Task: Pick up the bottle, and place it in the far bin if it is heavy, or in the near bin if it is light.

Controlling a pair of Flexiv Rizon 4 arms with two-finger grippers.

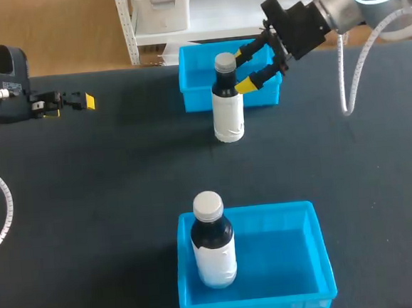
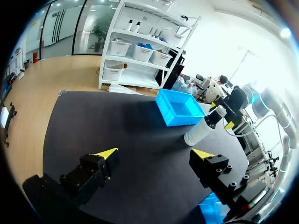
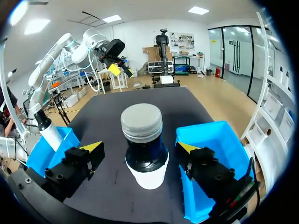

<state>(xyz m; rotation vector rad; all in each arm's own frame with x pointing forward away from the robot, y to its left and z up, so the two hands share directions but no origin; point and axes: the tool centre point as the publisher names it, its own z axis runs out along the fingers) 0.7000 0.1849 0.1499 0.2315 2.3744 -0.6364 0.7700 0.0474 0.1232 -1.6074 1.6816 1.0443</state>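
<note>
Blue bins, count 2: far bin (image 1: pixel 193 76) at the back of the black table (image 1: pixel 89 206), near bin (image 1: pixel 300 261) at the front.

Bottles, count 2, both with a white body, dark shoulder and grey cap. The standing bottle (image 1: pixel 227 109) is upright on the table just in front of the far bin. The second bottle (image 1: pixel 213 246) is upright in the left part of the near bin.

Grippers, count 2.

Step in hand: the grasp, not yet made. The right gripper (image 1: pixel 243 68) straddles the standing bottle at shoulder height. Its jaws are wide, with a gap on each side in the right wrist view, and it holds nothing. The left gripper (image 1: pixel 80 101) is well apart at the table's left, jaws spread and empty.

Next move, as I judge it: close squarely on the shoulder and lift straight up. Only the lift will tell its weight, and so which bin. The bottle is tall and narrow, so an off-centre close could tip it.
</note>
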